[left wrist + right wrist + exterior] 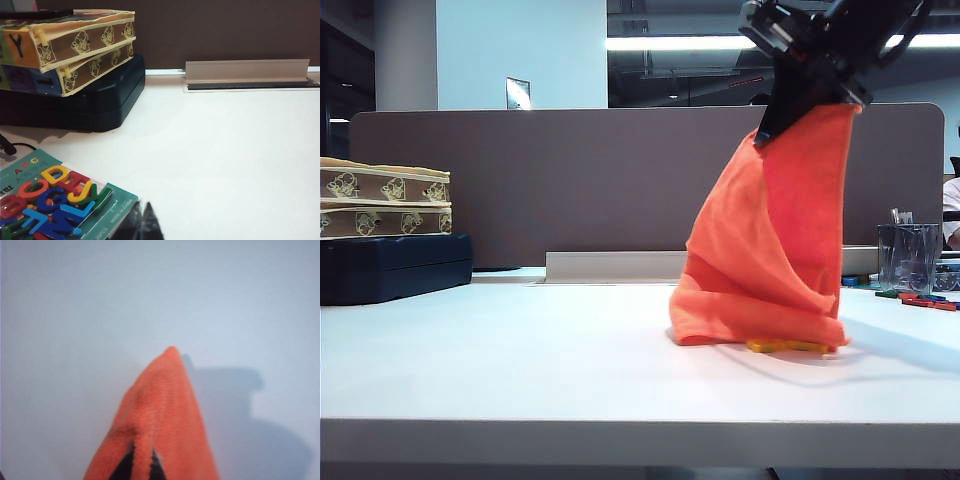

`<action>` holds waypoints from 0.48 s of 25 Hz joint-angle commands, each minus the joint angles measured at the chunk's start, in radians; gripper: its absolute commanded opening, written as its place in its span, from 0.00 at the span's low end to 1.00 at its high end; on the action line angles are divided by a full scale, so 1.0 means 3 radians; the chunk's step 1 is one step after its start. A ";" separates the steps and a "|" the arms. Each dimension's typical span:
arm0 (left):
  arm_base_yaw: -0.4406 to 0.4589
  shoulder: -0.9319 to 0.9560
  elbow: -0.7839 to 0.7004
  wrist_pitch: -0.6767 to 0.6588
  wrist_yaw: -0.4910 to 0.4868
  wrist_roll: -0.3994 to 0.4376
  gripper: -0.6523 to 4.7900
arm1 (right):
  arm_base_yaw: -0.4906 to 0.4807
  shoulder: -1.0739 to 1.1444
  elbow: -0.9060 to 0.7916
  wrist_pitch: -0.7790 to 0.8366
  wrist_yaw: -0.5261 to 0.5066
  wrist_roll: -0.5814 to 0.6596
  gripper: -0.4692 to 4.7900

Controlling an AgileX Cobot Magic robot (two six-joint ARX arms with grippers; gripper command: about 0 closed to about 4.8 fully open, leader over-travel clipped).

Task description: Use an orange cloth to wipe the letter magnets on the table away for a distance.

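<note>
Right gripper (775,125): fingers (125,467) clenched on the top of the orange cloth (770,250), up high near the top right of the exterior view. In the right wrist view only dark finger tips show, wrapped in orange fabric.

The cloth hangs from that grip as a tall draped cone. Its bottom folds rest on the desk (520,360), right of centre. A yellow letter magnet (788,346) pokes out from under the cloth's lower edge, flat on the desk and touching the fabric. Cannot tell whether more lie under the folds.

Left gripper (142,225): only a dark sliver shows at the edge of the left wrist view, well above the desk. The fingers are clenched on nothing. Just beside it lies a teal blister pack (55,200) of red, blue, yellow and green letters, flat on the desk.

Further out:
- Far right of the desk: a clear cup (908,255), with a few loose coloured pieces (920,298) at its base.
- Left back: two patterned boxes (385,198) stacked on a dark blue case (395,265).
- A brown divider panel (570,180) runs along the back edge, with a grey cable flap (615,265) at its foot.
</note>
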 commanded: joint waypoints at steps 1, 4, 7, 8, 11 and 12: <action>0.0000 0.0001 0.0005 0.0033 0.0011 -0.0019 0.11 | -0.0001 -0.0131 0.0013 0.0037 0.0089 -0.0037 0.07; 0.0000 0.0001 0.0005 0.0033 0.0011 -0.0019 0.11 | -0.0005 -0.0159 0.0014 0.0041 0.0136 -0.0036 0.07; 0.0000 0.0001 0.0005 0.0033 0.0011 -0.0019 0.11 | -0.0005 -0.0188 0.0014 0.0050 0.0144 -0.0036 0.07; 0.0000 0.0001 0.0005 0.0033 0.0011 -0.0019 0.11 | 0.0000 -0.0196 0.0014 0.0078 0.0142 -0.0036 0.07; 0.0000 0.0001 0.0005 0.0033 0.0011 -0.0019 0.11 | 0.0005 -0.0257 0.0014 0.0203 0.0142 -0.0033 0.07; -0.0001 0.0001 0.0005 0.0033 0.0011 -0.0019 0.11 | 0.0005 -0.0320 0.0014 0.0309 0.0144 -0.0031 0.07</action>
